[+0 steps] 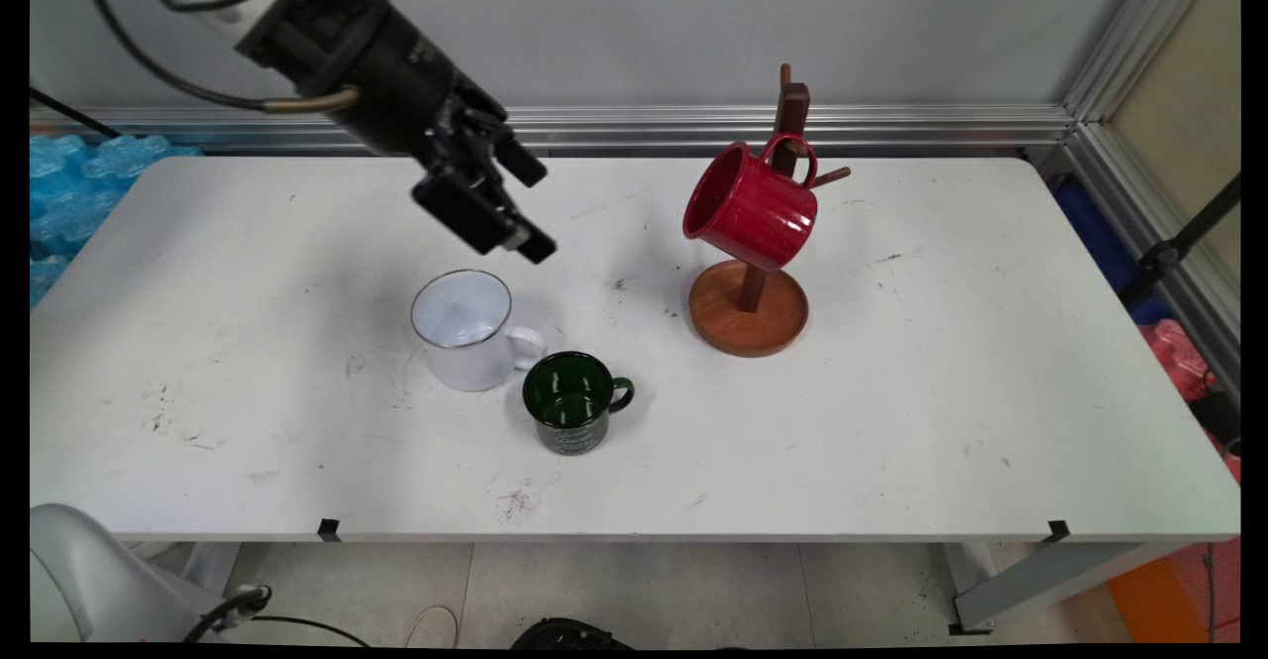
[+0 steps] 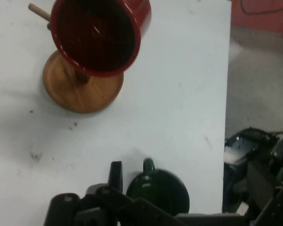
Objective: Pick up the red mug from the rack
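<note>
My black gripper (image 1: 536,209) hangs open and empty above the table, just up and right of the white mug (image 1: 466,330). The white mug stands upright with its handle to the right. A dark green mug (image 1: 572,402) stands upright close beside it, toward the table's near edge. In the hand view the green mug (image 2: 159,189) sits just past one black finger (image 2: 115,170). A red mug (image 1: 750,205) hangs tilted by its handle on a peg of the wooden mug tree (image 1: 749,307). Its open mouth faces left, and in the hand view the red mug (image 2: 96,35) fills the top.
The white table (image 1: 941,391) reaches to a wall with a metal rail behind. Blue wrapping (image 1: 69,183) lies off the table's far left corner. In the hand view the table edge (image 2: 226,117) drops to the floor, with dark gear (image 2: 254,150) below.
</note>
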Controlling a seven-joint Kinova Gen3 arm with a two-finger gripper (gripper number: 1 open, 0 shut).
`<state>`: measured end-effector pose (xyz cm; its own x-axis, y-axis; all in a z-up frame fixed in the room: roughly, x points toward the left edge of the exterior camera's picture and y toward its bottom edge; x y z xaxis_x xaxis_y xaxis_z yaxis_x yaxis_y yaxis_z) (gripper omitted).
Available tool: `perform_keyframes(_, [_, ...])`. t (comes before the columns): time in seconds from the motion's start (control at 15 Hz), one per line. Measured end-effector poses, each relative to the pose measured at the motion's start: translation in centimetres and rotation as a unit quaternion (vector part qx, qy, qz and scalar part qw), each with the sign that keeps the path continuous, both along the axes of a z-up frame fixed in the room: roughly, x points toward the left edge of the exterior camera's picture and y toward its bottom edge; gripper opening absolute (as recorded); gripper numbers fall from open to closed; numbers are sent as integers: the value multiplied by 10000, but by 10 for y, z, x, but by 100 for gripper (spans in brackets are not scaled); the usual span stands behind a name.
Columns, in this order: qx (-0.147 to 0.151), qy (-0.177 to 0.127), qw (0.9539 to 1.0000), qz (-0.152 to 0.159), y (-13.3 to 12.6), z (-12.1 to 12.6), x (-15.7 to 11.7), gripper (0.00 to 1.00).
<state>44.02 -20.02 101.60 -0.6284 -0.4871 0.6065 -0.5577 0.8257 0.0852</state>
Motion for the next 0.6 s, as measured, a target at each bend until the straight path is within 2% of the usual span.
perform_keyframes(0.6, [-181,-165,9987,-456,23,6,35,100])
